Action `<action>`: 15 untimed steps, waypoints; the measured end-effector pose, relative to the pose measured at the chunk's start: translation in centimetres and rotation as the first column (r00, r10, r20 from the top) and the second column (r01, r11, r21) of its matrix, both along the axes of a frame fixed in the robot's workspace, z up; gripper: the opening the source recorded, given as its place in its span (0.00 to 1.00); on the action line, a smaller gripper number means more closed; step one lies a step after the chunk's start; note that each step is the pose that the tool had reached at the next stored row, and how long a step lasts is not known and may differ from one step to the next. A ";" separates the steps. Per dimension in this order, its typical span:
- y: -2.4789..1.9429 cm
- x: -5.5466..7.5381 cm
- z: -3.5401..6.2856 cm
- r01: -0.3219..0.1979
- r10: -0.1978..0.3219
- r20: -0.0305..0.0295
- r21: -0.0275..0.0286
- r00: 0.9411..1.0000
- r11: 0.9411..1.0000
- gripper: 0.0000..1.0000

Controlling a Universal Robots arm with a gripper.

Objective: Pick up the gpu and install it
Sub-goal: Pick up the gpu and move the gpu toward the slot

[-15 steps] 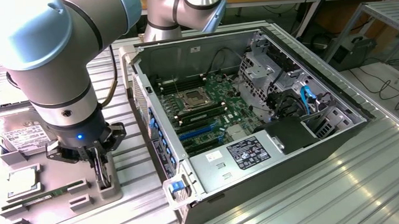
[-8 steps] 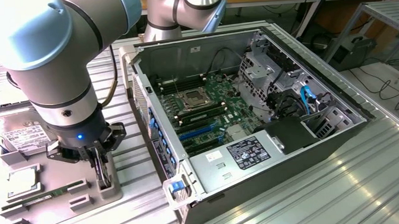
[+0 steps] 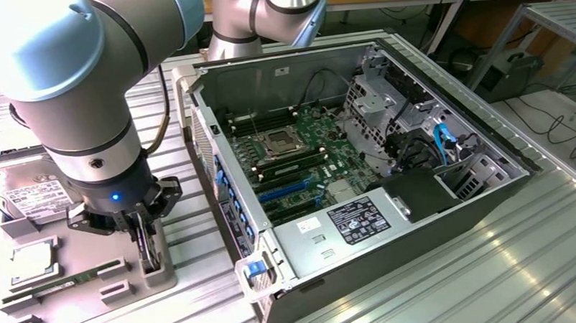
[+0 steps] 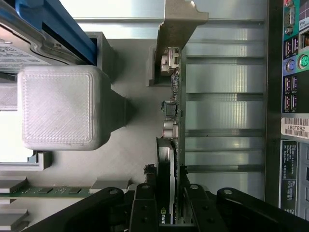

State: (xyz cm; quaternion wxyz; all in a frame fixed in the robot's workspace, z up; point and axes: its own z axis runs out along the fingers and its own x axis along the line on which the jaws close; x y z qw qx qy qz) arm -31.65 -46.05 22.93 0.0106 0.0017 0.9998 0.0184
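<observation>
Though the hand pinched the gpu, it apparently stood in its holder beside the computer case, neither lifted nor installed

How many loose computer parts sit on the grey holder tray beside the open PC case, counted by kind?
gpu: 1
hard drive: 1
memory stick: 1
square silver chip: 1
Total: 4
</observation>
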 end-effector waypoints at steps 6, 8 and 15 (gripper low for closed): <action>0.00 0.0 0.48 0.000 0.000 0.000 0.000 1.000 1.000 0.27; 0.00 0.0 0.97 0.000 0.000 0.000 0.000 1.000 1.000 0.27; 0.00 0.0 3.02 0.000 0.000 0.000 0.000 1.000 1.000 0.27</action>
